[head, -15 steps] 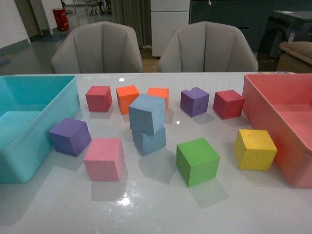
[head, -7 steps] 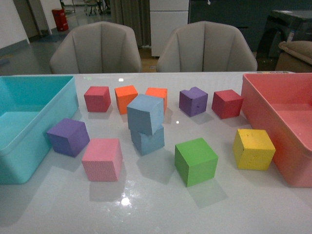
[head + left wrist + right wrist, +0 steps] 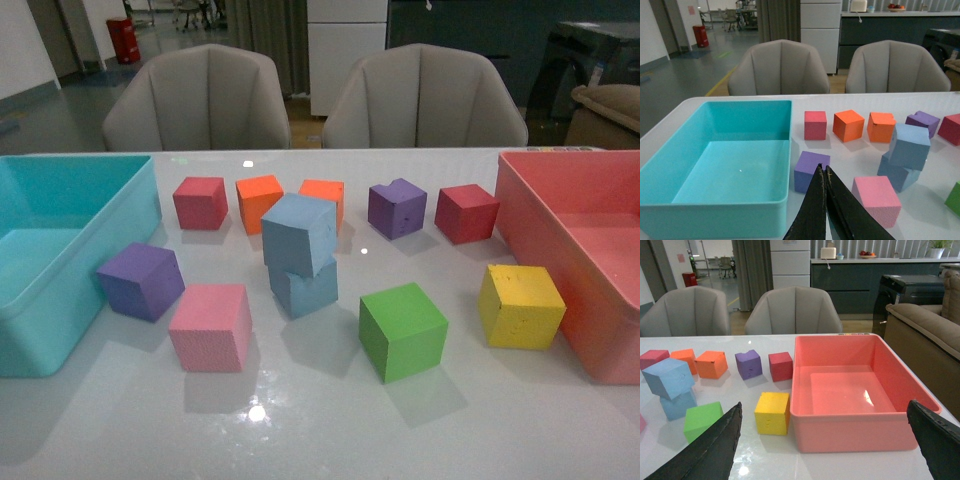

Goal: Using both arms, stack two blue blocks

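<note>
Two blue blocks stacked mid-table; both arms drawn back, holding nothing.

White table (image 3: pixel 330 430): teal bin (image 3: pixel 60 250) at left edge, pink bin (image 3: pixel 580 260) at right edge. Upper blue block (image 3: pixel 299 233) sits twisted and slightly tilted on lower blue block (image 3: pixel 304 287), between the bins, clear of either gripper. Loose cubes around the stack: green (image 3: pixel 402 330), pink (image 3: pixel 210 327), yellow (image 3: pixel 520 306), purple (image 3: pixel 141 281); back row of red (image 3: pixel 200 202), two orange (image 3: pixel 260 203), notched purple (image 3: pixel 397 208), dark red (image 3: pixel 466 213). Left gripper (image 3: pixel 824 172): fingers pressed together, empty. Right gripper (image 3: pixel 825 440): fingers (image 3: pixel 705 450) spread wide, empty.
</note>
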Tool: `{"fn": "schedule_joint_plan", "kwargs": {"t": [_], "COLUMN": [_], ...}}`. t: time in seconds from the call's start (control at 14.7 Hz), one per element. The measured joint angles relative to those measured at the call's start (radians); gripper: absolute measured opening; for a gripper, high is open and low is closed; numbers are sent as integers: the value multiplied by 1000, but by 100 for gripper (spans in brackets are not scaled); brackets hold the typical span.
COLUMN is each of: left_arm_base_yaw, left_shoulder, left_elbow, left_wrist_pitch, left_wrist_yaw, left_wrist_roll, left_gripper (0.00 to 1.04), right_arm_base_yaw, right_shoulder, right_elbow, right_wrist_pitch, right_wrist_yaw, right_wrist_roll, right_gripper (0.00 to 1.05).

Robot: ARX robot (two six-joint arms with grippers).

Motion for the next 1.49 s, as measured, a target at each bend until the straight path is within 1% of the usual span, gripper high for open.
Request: {"fn": "schedule_joint_plan", "kwargs": {"t": [0.34, 0.41, 0.54, 0.81, 1.29, 1.36, 1.43, 1.49], "left_arm_base_yaw": [-2, -2, -2, -2, -2, -2, -2, -2], "left_shoulder": [-71, -80, -146, -281, -431, -476, -579, -597], "left_elbow": [-18, -48, -51, -51, -51, -48, -51, -45], "left_wrist_pitch": [-54, -5, -92, -216, -364, -429, -555, -527], "left_wrist_yaw": [2, 2, 2, 2, 2, 2, 3, 0], "left_wrist_roll": [0, 0, 0, 0, 0, 0, 0, 0], "left_gripper": [2, 2, 2, 2, 2, 2, 2, 2], "right_arm_base_yaw": [0, 0, 0, 0, 0, 0, 0, 0], "right_shoulder": [0, 0, 0, 0, 0, 0, 0, 0], "right_elbow": [0, 0, 0, 0, 0, 0, 0, 0], "right_wrist_pitch": [-1, 0, 0, -1, 0, 0, -1, -1], "right_wrist_yaw": [0, 0, 0, 0, 0, 0, 0, 0], "right_wrist_roll": [0, 0, 0, 0, 0, 0, 0, 0], "right_gripper": [98, 98, 98, 98, 98, 98, 98, 98]}}
